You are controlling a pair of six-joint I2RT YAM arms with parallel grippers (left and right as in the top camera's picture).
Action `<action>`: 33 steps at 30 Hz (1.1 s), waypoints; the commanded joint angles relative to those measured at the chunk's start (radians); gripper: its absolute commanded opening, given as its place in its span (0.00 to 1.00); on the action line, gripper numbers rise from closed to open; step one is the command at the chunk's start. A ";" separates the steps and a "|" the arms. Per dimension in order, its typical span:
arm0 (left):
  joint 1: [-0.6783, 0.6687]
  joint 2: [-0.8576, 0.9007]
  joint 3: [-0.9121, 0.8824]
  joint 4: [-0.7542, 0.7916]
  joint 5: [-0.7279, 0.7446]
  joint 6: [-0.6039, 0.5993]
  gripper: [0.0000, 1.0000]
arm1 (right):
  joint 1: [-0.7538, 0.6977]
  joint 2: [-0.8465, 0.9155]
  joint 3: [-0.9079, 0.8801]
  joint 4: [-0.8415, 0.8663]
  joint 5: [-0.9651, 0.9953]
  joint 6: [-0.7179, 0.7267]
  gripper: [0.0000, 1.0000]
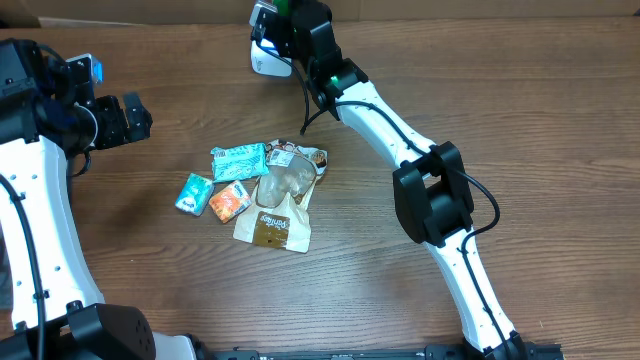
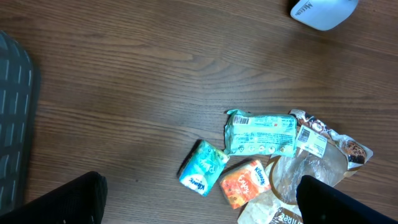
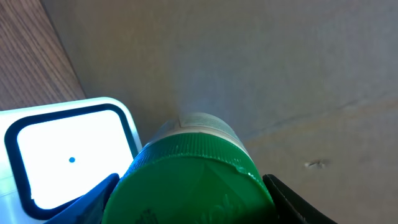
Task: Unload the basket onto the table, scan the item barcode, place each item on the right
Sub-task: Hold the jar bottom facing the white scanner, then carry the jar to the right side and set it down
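Observation:
My right gripper (image 1: 285, 20) is shut on a container with a green ribbed cap (image 3: 193, 183), which fills the space between the blue and black fingers. It hangs at the table's far edge, right beside the white scanner (image 1: 268, 62), whose blue-rimmed bright window (image 3: 68, 158) shows to the left of the cap. No barcode shows on the container. My left gripper (image 1: 135, 115) hovers open at the left, its black fingertips (image 2: 62, 202) wide apart with nothing between them.
A pile lies mid-table: a teal packet (image 2: 260, 132), a blue tissue pack (image 2: 203, 168), an orange tissue pack (image 2: 245, 182), a clear cookie bag (image 1: 290, 175) and a brown pouch (image 1: 272, 225). A cardboard wall (image 3: 280, 74) stands behind the scanner.

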 commanded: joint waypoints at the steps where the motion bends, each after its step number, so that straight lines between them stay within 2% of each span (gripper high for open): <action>1: -0.001 -0.008 -0.002 0.003 0.005 0.027 1.00 | -0.001 -0.108 0.015 -0.016 -0.005 0.156 0.44; 6: -0.001 -0.008 -0.002 0.003 0.005 0.027 1.00 | -0.004 -0.264 0.015 -0.168 -0.006 0.428 0.45; 7: -0.001 -0.008 -0.002 0.003 0.005 0.027 1.00 | -0.004 -0.308 0.015 -0.225 -0.011 0.505 0.50; 10: -0.001 -0.008 -0.002 0.003 0.005 0.027 1.00 | -0.004 -0.431 0.015 -0.417 -0.070 0.716 0.51; 13: -0.001 -0.008 -0.002 0.003 0.005 0.027 1.00 | -0.008 -0.546 0.015 -0.639 -0.195 0.857 0.53; 16: -0.001 -0.008 -0.002 0.003 0.005 0.027 1.00 | -0.019 -0.637 0.015 -0.843 -0.303 0.905 0.47; 19: -0.001 -0.008 -0.002 0.003 0.005 0.027 0.99 | -0.039 -0.695 0.015 -1.051 -0.323 0.972 0.45; 25: -0.001 -0.008 -0.002 0.003 0.005 0.027 1.00 | -0.117 -0.697 -0.004 -1.397 -0.320 1.071 0.44; 29: -0.001 -0.008 -0.002 0.003 0.005 0.027 0.99 | -0.198 -0.688 -0.108 -1.497 -0.296 1.135 0.44; 33: -0.001 -0.008 -0.002 0.003 0.005 0.027 1.00 | -0.298 -0.686 -0.305 -1.458 -0.294 1.151 0.43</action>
